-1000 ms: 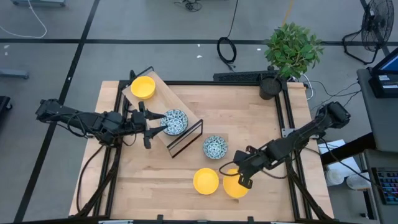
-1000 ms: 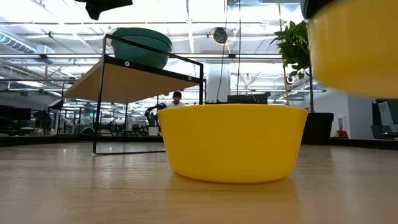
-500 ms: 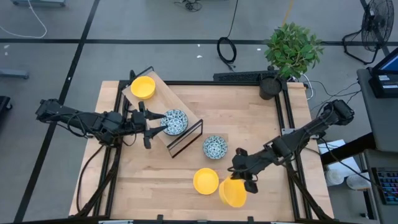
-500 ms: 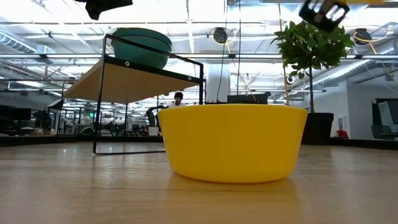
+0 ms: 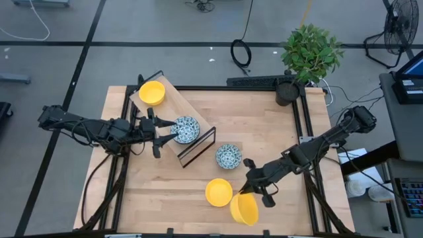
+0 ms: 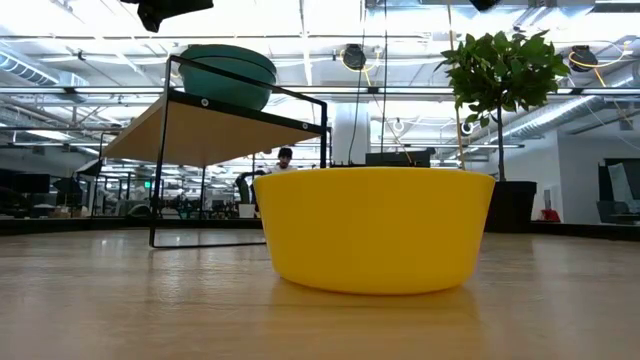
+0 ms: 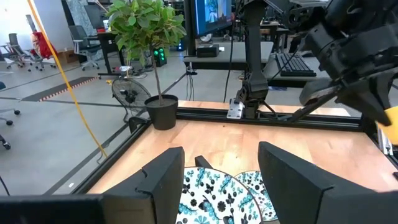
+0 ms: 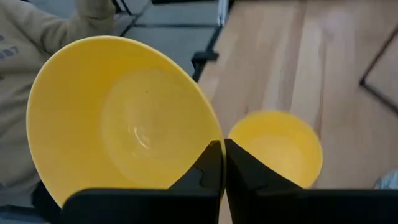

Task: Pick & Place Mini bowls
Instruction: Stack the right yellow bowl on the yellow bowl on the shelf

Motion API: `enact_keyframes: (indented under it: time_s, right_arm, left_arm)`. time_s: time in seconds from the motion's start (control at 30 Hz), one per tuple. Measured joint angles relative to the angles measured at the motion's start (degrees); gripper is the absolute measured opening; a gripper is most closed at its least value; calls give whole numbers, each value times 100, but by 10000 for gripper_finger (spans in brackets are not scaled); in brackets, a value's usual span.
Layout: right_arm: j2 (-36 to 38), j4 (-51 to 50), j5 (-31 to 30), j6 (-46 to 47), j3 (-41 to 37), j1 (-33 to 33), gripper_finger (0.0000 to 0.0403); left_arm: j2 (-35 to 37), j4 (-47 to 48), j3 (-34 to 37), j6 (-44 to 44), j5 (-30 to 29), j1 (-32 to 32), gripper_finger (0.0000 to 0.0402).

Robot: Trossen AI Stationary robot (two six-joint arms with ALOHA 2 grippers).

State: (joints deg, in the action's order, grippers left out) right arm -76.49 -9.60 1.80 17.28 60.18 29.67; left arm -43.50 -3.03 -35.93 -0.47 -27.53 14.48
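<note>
My right gripper (image 5: 251, 192) (image 8: 222, 163) is shut on a plain yellow bowl (image 5: 244, 208) (image 8: 124, 124) above the table's near edge. A second yellow bowl (image 5: 218, 192) (image 6: 375, 230) (image 8: 277, 144) stands on the table just left of it. One blue-patterned bowl (image 5: 229, 156) sits mid-table. Another blue-patterned bowl (image 5: 186, 129) (image 7: 214, 193) and a third yellow bowl (image 5: 151, 92) rest on the raised wooden shelf (image 5: 198, 122). My left gripper (image 5: 160, 134) (image 7: 217, 180) is open, well above the shelf, its fingers short of the patterned bowl's two sides. My right gripper pinches the yellow bowl's rim (image 8: 210, 140), one finger on the inner wall and one on the outer. The fingers slant down from the table's right. The bowl is lifted clear and tipped steeply, hanging below the gripper on its near side.
A black wire frame (image 5: 198, 147) (image 6: 165, 160) carries the shelf at the far left. A potted green plant (image 5: 309, 56) (image 6: 500, 110) stands at the far right corner. A person's beige sleeve (image 8: 43, 37) shows beyond the near edge. Bare wood lies right of the bowls.
My right gripper has risen and drawn toward the near-left, carrying the yellow bowl off the table. The bowl has left the low view upward and has tipped from flat to steeply tilted. The other bowls and my left arm have stayed put.
</note>
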Motion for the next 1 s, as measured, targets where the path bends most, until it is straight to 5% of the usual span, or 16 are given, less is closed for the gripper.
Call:
enact_keyframes:
  time_s: [0.33, 0.53, 1.0]
  right_arm:
    - [0, 865, -9, -1160, -6, 0, 0]
    - [0, 2377, 367, -1938, -495, -31, 0]
    - [0, 4022, 554, -1644, -1306, -676, 0]
  left_arm:
    - [0, 9, -1, 0, 2, 0, 209]
    - [2, 9, 0, 0, 2, 2, 209]
    - [2, 31, -1, 1, 0, 0, 209]
